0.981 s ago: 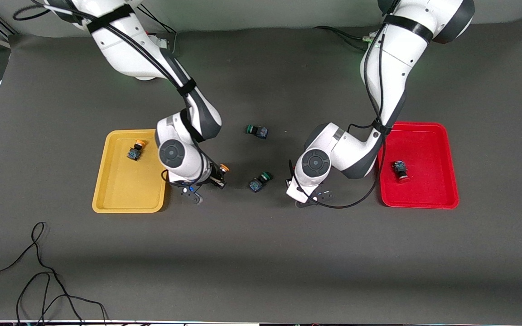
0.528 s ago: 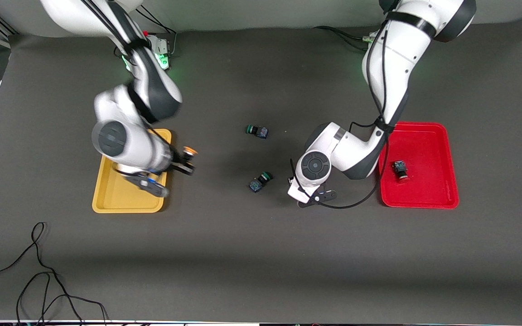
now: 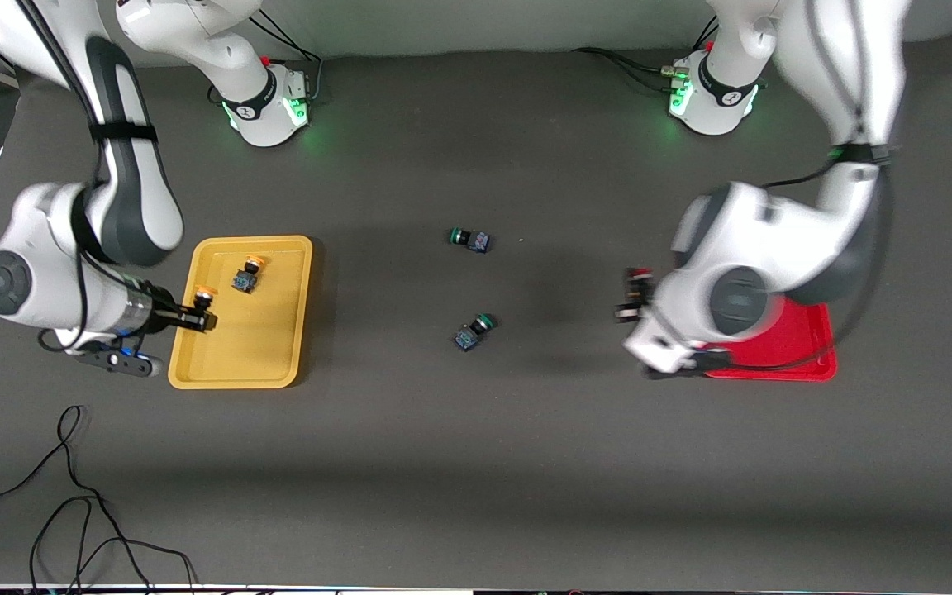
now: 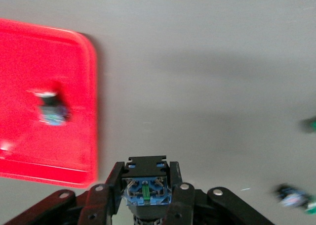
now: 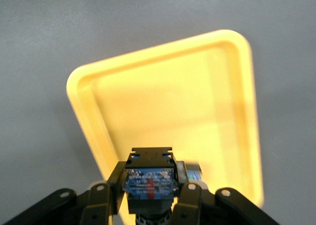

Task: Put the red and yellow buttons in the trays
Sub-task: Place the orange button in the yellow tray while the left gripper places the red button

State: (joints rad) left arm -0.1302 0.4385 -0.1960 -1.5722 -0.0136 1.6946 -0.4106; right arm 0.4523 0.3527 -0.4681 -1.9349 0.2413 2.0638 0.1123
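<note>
From the front, the right hand grips a yellow button over the yellow tray, where another yellow button already lies. The left hand clasps a red button over the tabletop beside the red tray. Two green buttons lie mid-tabletop.

Left wrist: fingers clamp a button body; the tray holds another button.

Right wrist: fingers pinch a button body above the tray.
</note>
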